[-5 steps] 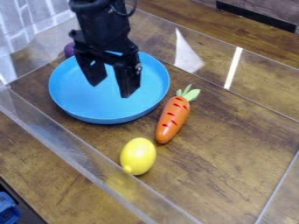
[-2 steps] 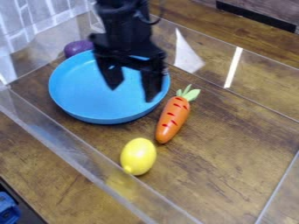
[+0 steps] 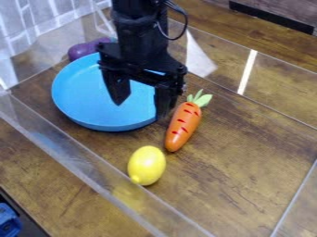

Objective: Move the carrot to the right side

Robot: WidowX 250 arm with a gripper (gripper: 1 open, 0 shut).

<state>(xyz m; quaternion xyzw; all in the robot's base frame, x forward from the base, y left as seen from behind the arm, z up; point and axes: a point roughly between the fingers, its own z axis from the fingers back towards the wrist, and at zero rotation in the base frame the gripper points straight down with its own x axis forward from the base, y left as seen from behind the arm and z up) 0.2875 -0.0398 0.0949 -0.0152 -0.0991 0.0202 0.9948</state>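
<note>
Nearest the camera, the yellow lemon [image 3: 146, 165] lies on the wooden table [image 3: 247, 185], unmoved over the last second. Just beyond it and slightly right, the carrot [image 3: 183, 123] rests on the wood with its green top pointing away from the camera and slightly right, its left flank just beside the rim of the blue plate [image 3: 81, 97]; it too has not shifted. The one change is the gripper [image 3: 143, 93]: it has travelled right across the plate and now hangs over the plate's right part, near the carrot. Its jaws stand fully apart and hold nothing. Behind the plate, a purple object [image 3: 82, 51] is partly hidden. Assessment: the approach is under way, the carrot not yet grasped; the gripper still needs to centre over it and descend
</note>
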